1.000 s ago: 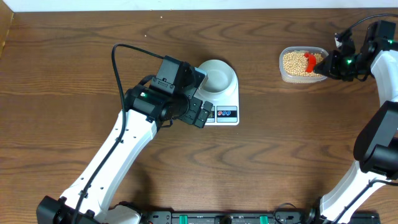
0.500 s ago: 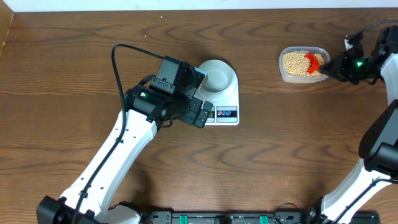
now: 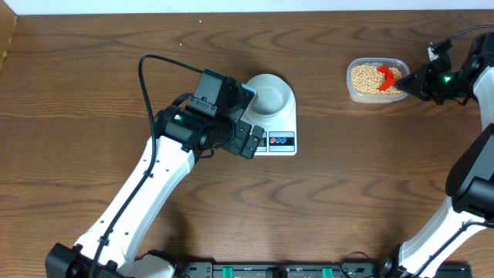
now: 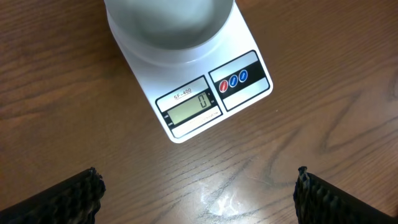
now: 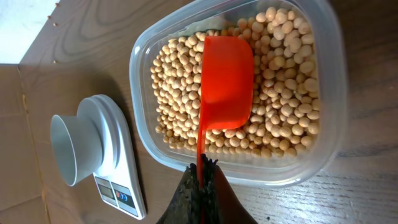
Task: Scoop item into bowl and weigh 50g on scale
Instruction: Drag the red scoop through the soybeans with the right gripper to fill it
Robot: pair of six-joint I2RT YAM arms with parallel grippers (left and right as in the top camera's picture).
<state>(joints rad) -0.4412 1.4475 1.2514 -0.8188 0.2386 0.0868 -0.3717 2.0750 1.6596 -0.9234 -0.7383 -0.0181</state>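
Observation:
The pale bowl (image 3: pixel 268 94) stands on the white scale (image 3: pixel 282 142), whose display (image 4: pixel 188 110) reads 0. Tan beans (image 3: pixel 365 79) fill a clear tub (image 3: pixel 351 91) at the back right. My right gripper (image 3: pixel 413 83) is shut on the thin handle of a red scoop (image 3: pixel 388 76). The scoop's cup (image 5: pixel 227 81) lies on the beans (image 5: pixel 283 93), and no beans show on the face I see. My left gripper (image 3: pixel 247 141) hovers open over bare wood just in front of the scale (image 4: pixel 246 98), nothing between its fingers (image 4: pixel 68 199).
The tub's near wall (image 5: pixel 267 177) lies between my right gripper (image 5: pixel 203 169) and the beans. Bowl (image 5: pixel 69 149) and scale (image 5: pixel 118 180) show far left in the right wrist view. The left arm's body (image 3: pixel 197 127) stands left of the scale.
The right gripper has shifted slightly right and turned, drawing the red scoop toward the tub's right side. The left arm has stayed still.

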